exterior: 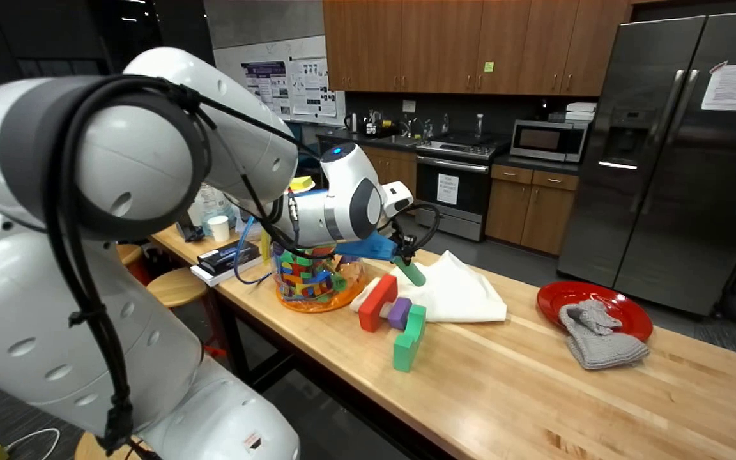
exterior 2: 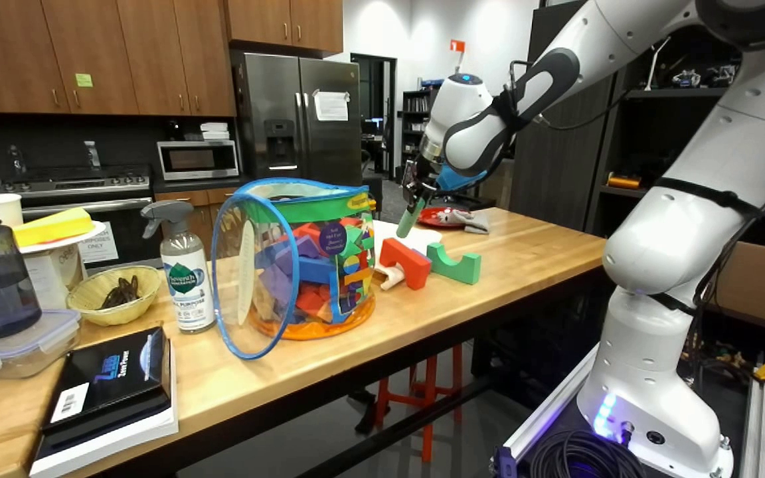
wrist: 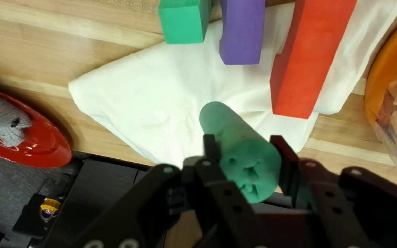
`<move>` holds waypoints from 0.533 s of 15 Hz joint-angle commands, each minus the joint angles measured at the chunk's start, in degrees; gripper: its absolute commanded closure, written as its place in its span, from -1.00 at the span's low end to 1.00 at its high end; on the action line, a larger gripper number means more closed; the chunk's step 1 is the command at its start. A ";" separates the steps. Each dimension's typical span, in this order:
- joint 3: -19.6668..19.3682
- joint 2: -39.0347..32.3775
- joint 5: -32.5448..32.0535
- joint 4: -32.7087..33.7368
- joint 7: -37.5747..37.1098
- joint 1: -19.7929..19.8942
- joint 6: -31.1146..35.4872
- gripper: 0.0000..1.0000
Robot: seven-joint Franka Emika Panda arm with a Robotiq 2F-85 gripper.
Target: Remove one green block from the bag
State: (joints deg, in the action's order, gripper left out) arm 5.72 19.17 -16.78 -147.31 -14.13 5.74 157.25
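Note:
The green block is an elongated cylinder with a pitted end. It shows in the wrist view (wrist: pixel 224 119) and in both exterior views (exterior: pixel 414 273) (exterior 2: pixel 410 220). My gripper (wrist: pixel 246 148) is shut on it near its upper end, one finger on each side. In an exterior view the gripper (exterior 2: pixel 419 189) holds it tilted, outside the bag and above the white cloth. The bag (exterior 2: pixel 313 211) is clear plastic with a blue rim, green band and orange base, full of many-coloured blocks. Its round lid hangs open. The bag's orange base (wrist: pixel 374 82) is at the wrist view's right edge.
A red arch block (exterior: pixel 377 303), a purple block (exterior: pixel 400 313) and a chunky green arch block (exterior: pixel 410 338) stand beside the white cloth (exterior: pixel 464 294). A red plate (exterior: pixel 553 294) with grey cloth lies farther along. A spray bottle (exterior 2: pixel 186 279) stands by the bag.

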 commanded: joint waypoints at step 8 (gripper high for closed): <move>-0.51 -6.59 -0.36 6.16 3.56 0.00 1.56 -0.32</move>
State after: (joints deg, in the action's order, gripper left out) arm 5.71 13.76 -16.90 -142.85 -12.28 5.91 159.10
